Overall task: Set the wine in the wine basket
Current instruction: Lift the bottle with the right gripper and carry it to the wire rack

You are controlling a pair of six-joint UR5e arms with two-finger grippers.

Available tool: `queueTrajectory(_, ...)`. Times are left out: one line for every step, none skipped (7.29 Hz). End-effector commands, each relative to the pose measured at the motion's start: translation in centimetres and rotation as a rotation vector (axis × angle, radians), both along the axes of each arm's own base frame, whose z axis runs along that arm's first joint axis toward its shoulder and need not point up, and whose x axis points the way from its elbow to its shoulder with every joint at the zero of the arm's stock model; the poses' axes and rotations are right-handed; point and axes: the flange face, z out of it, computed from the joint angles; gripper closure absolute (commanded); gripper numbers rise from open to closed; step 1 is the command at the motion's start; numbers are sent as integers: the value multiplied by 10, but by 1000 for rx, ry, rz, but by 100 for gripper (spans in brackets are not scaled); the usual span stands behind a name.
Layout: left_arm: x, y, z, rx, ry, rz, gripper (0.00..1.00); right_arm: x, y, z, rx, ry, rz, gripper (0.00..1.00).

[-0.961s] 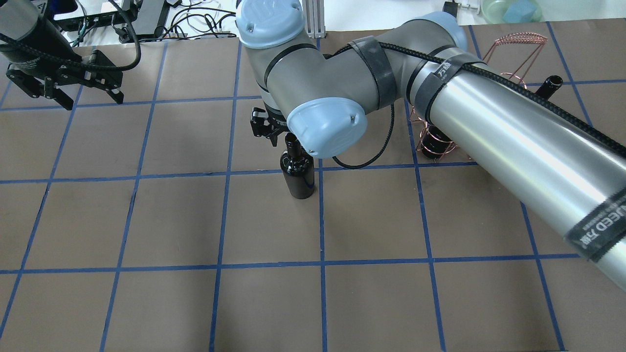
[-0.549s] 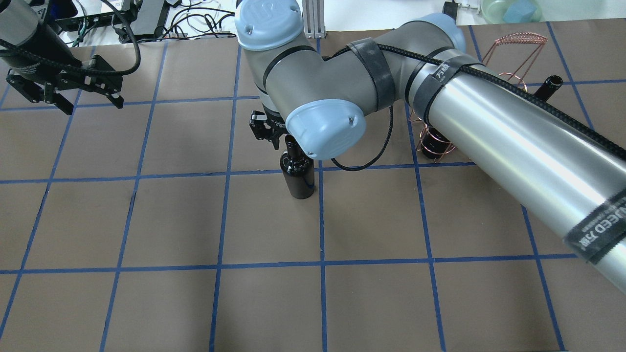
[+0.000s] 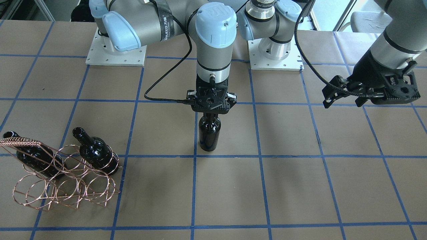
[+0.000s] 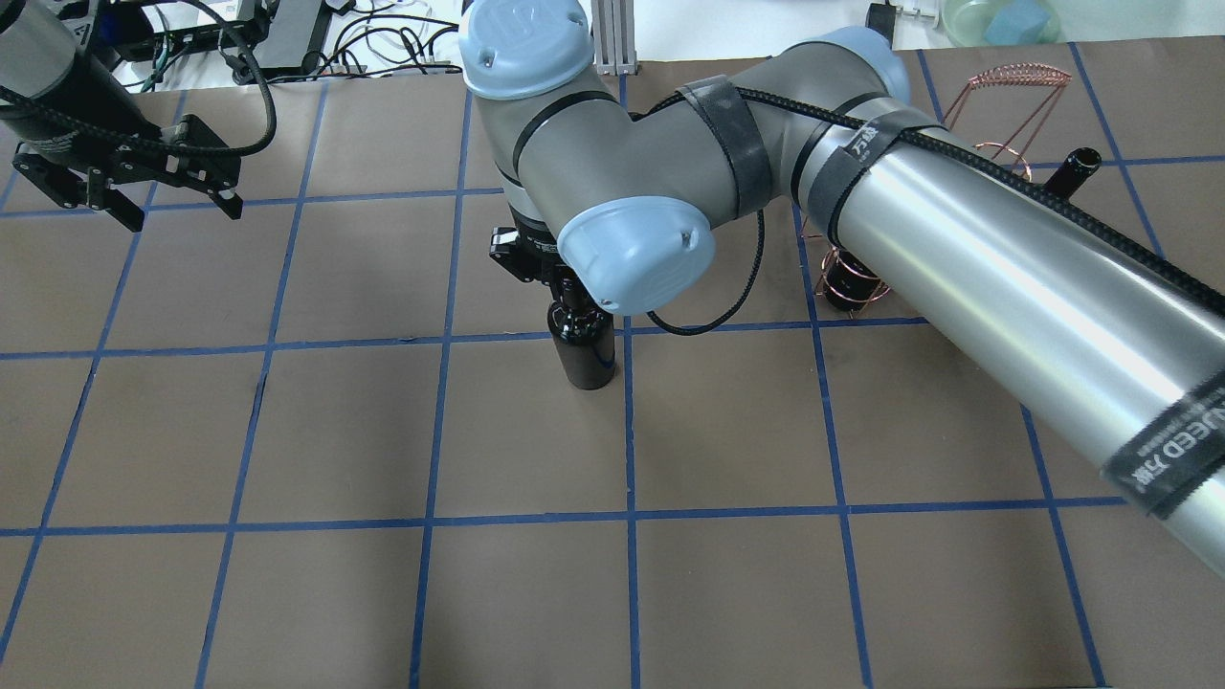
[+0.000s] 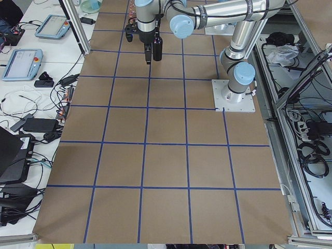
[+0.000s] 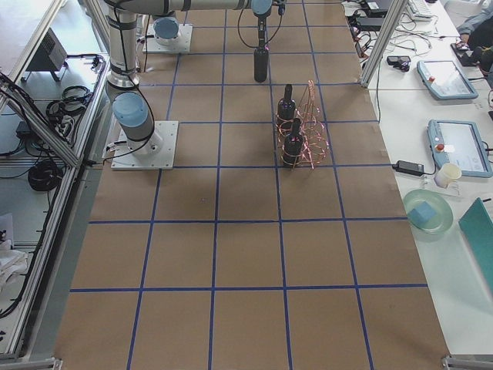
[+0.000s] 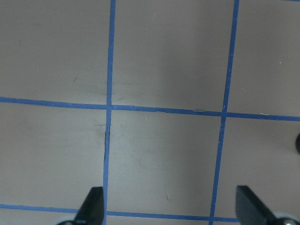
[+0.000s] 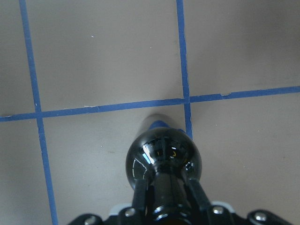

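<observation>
Wine (image 3: 209, 133) stands on the worktop (image 3: 300, 186), neck pinched by my right fingers (image 8: 139, 192), lift pending; 2 other bottles (image 3: 95, 151) sit in the wine basket (image 3: 20, 142); left fingers (image 7: 93, 204) spread.

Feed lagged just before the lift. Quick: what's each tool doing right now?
Left tool: open, empty.
Right tool: closed on the neck of the upright wine bottle.

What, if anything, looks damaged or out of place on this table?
Only a short dark tear in the brown paper cover, right beside a blue tape line on the robot's left half of the table. Nothing is spilled or broken.
</observation>
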Motion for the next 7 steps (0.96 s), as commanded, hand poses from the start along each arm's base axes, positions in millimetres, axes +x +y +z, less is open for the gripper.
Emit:
queueTrajectory(0, 0, -2, 2, 2, 1, 0, -10, 3, 28, -39, -8, 13, 96)
queueTrajectory(1, 1, 1, -4, -3, 1, 0, -30, 9, 53, -43, 18, 29, 99)
queueTrajectory(0, -1, -1, -2, 1, -1, 0, -69, 17, 84, -32, 64, 40, 100)
queueTrajectory(-4, 1, 3, -16, -1, -1, 0, -114, 22, 115, -21, 74, 25, 100)
queueTrajectory(-17, 3, 8, -29, 13, 35, 0, -159, 33, 149, -27, 77, 41, 100)
queueTrajectory(-41, 13, 21, -47, -1, 48, 0, -198, 47, 173, -14, 84, 49, 100)
queueTrajectory(-70, 21, 30, -69, 8, 33, 0, -231, 64, 192, 6, 91, 42, 100)
